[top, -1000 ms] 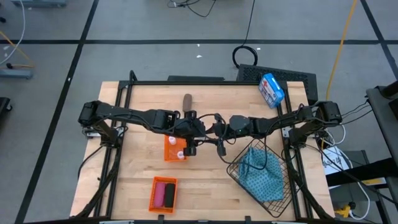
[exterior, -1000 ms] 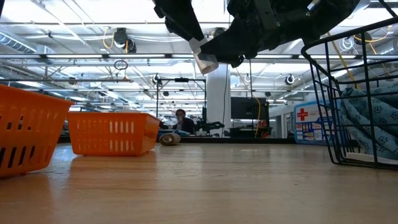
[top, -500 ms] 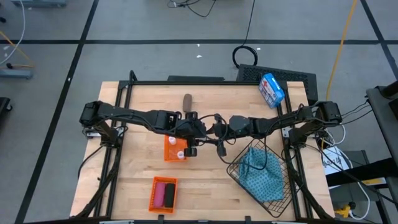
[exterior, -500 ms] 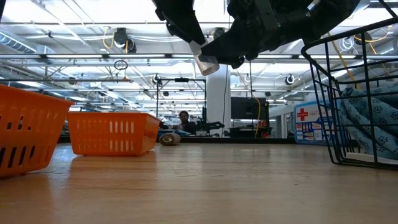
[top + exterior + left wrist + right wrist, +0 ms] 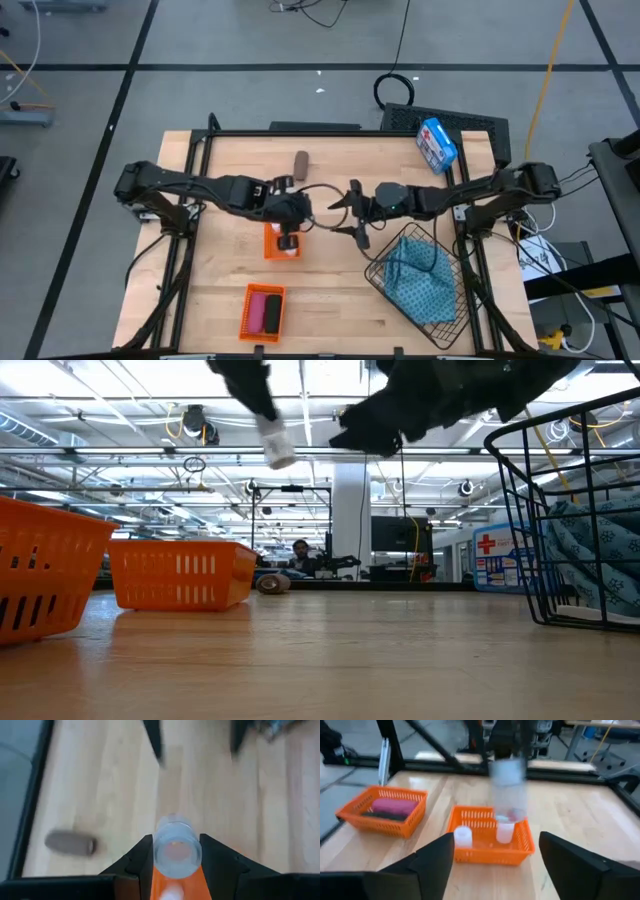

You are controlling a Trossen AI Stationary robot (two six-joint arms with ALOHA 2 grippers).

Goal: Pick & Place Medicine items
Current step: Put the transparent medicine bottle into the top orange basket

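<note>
A: Is any writing legible?
B: None; only a red cross on the blue-and-white box, far beyond the right gripper.

A: State of the grippers?
B: The left gripper clamps a clear vial directly above an orange basket holding two more vials. The right gripper's fingers stand wide apart, empty, just beside the left one.

A: Surroundings?
B: A brown cylinder lies beyond the left gripper; pink and black cylinders fill a second basket; a wire basket of blue cloth sits beside the right gripper.

Clear vial in left jaws
</note>
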